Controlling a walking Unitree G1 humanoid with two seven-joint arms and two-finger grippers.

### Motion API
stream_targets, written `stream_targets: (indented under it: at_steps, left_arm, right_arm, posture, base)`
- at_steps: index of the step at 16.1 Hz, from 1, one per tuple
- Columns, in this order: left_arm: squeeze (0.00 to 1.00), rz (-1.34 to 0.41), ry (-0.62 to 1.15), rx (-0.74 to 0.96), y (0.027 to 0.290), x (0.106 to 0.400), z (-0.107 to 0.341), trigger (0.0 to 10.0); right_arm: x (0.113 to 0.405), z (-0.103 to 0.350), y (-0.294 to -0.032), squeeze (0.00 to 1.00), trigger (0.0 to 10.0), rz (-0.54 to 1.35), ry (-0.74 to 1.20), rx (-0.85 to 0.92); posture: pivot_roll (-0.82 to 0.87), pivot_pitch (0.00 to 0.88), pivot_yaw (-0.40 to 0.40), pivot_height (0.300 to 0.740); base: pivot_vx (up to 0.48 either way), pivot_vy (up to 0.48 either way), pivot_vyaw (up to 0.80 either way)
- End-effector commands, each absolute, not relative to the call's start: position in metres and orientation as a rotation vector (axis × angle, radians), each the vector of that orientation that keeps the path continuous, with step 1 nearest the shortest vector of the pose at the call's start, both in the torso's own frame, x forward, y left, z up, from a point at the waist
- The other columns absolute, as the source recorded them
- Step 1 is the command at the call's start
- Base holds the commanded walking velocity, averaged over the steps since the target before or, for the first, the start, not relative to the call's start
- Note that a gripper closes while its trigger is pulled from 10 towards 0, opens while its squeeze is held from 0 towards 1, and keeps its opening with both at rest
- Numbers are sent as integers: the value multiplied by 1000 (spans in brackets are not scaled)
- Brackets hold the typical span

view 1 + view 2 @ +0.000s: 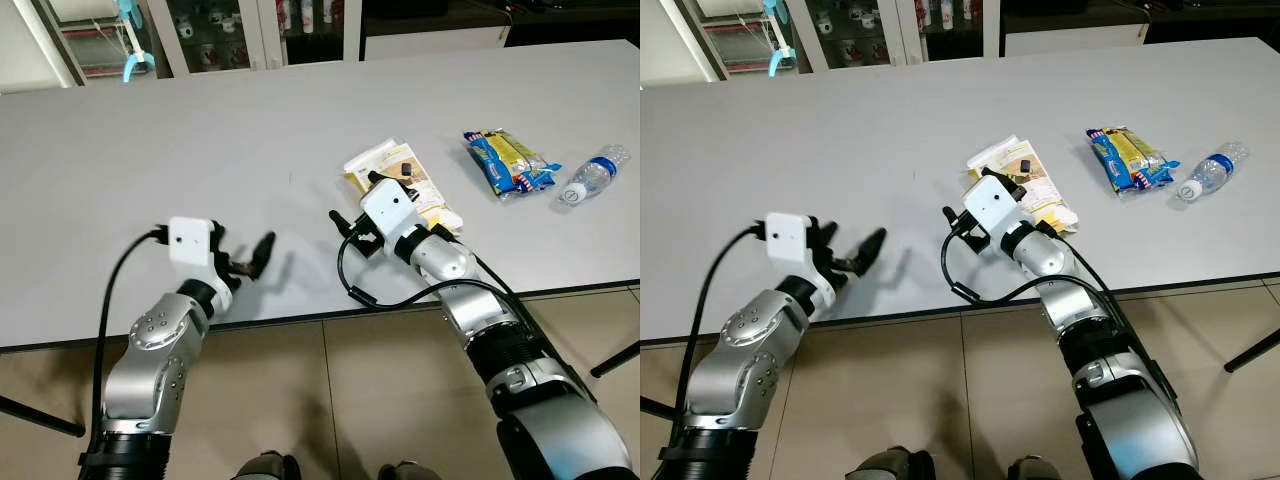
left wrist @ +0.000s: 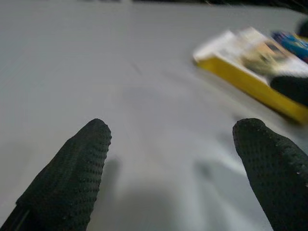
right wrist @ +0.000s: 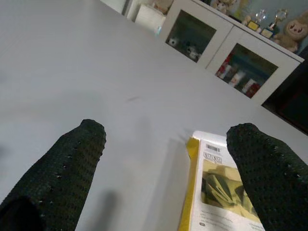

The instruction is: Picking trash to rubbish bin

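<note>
With its 2 fingers spread wide over the table (image 1: 200, 130), the right gripper (image 3: 166, 159) should shift sideways to straddle the yellow packet (image 1: 400, 180) before closing.

On our grey table (image 1: 940, 110) lie a yellow packet (image 1: 1025, 180), a blue snack bag (image 1: 1125, 158) and a plastic bottle (image 1: 1208, 171) — our right gripper (image 1: 1012, 187) over the packet, left gripper (image 1: 852, 252) spread.

Bare table (image 1: 250, 140) lies ahead of both arms; only the yellow packet (image 1: 405, 185) crowds the right fingers (image 3: 260, 168).
</note>
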State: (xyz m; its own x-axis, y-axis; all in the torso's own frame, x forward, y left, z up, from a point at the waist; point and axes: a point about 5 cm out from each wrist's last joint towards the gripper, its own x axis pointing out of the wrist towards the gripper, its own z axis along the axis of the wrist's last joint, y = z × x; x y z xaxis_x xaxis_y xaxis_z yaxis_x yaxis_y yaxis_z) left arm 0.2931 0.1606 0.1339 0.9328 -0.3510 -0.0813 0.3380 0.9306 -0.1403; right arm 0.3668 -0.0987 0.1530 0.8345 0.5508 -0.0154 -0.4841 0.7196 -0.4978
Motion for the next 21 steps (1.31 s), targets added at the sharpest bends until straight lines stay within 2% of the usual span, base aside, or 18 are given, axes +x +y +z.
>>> stream_targets:
  at_steps: [1,6,11,15,19,21]
  left_arm:
    - [0,-453,128,-126,156,287,135,10000]
    - [0,-624,189,-68,155,274,139,10000]
    - [0,-731,241,-43,152,261,138,10000]
    - [0,-729,247,-37,154,259,138,10000]
    - [0,-738,263,-31,153,256,137,10000]
    - [0,-737,267,-29,153,255,136,10000]
  right_arm:
    - [372,158,-104,0,10000,550,-127,-530]
    - [386,168,-122,0,10000,448,-99,-557]
    - [400,186,-127,0,10000,429,-75,-632]
    - [406,193,-134,0,10000,404,-46,-688]
    - [409,182,-148,0,10000,394,127,-660]
    - [405,169,-151,0,10000,430,228,-574]
  posture:
    - [-35,123,75,740]
    - [-17,125,71,740]
    - [-13,126,69,740]
    - [0,129,63,740]
    - [0,132,63,740]
    - [0,132,63,740]
  base:
    - [0,0,0]
    - [0,0,0]
    - [0,0,0]
    - [0,0,0]
    - [0,0,0]
    - [0,0,0]
